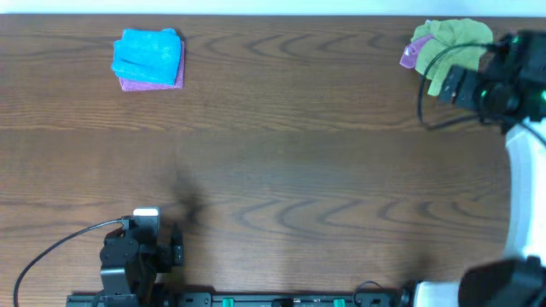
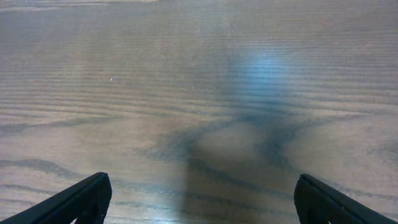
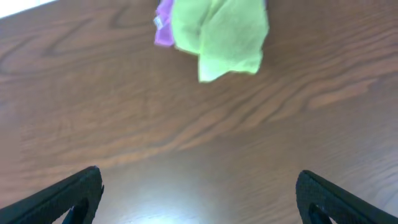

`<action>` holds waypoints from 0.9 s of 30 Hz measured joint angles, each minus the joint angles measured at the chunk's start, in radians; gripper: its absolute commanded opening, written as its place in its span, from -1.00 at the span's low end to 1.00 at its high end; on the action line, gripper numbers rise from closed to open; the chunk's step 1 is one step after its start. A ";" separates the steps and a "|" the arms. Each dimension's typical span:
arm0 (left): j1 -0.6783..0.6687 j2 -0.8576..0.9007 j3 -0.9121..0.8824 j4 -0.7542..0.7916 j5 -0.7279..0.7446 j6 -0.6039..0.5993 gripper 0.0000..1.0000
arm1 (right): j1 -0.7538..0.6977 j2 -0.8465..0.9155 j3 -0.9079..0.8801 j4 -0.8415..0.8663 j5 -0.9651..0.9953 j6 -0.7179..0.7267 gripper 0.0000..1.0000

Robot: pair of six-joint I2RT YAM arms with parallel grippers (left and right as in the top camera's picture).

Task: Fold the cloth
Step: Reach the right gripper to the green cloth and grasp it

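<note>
The lime-green cloth (image 1: 450, 43) lies crumpled at the table's far right corner, on top of a purple cloth (image 1: 410, 56). In the right wrist view the cloth (image 3: 219, 34) is bunched at the top centre with the purple cloth (image 3: 163, 28) peeking out on its left. My right gripper (image 3: 199, 196) is open and empty, over bare wood short of the cloth; overhead its arm (image 1: 499, 81) sits just right of the cloth. My left gripper (image 2: 202, 199) is open and empty, low over bare wood near the front left (image 1: 141, 247).
A folded bright blue cloth (image 1: 148, 55) lies on another purple cloth (image 1: 152, 83) at the far left. The wooden table (image 1: 281, 162) spans the view. A black cable (image 1: 431, 89) loops beside the right arm.
</note>
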 measured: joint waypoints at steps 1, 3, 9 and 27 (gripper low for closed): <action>0.000 0.000 0.000 0.000 0.000 0.000 0.90 | -0.017 0.037 0.041 -0.002 -0.001 -0.004 0.98; 0.000 0.000 0.000 0.000 0.000 0.000 0.90 | -0.039 0.095 0.092 0.004 -0.005 -0.016 0.98; 0.000 0.000 0.000 0.000 0.000 0.000 0.90 | -0.070 0.293 0.237 0.023 -0.026 -0.068 0.98; 0.000 0.000 0.000 0.000 0.000 0.000 0.90 | -0.071 0.443 0.274 0.404 -0.146 -0.155 0.99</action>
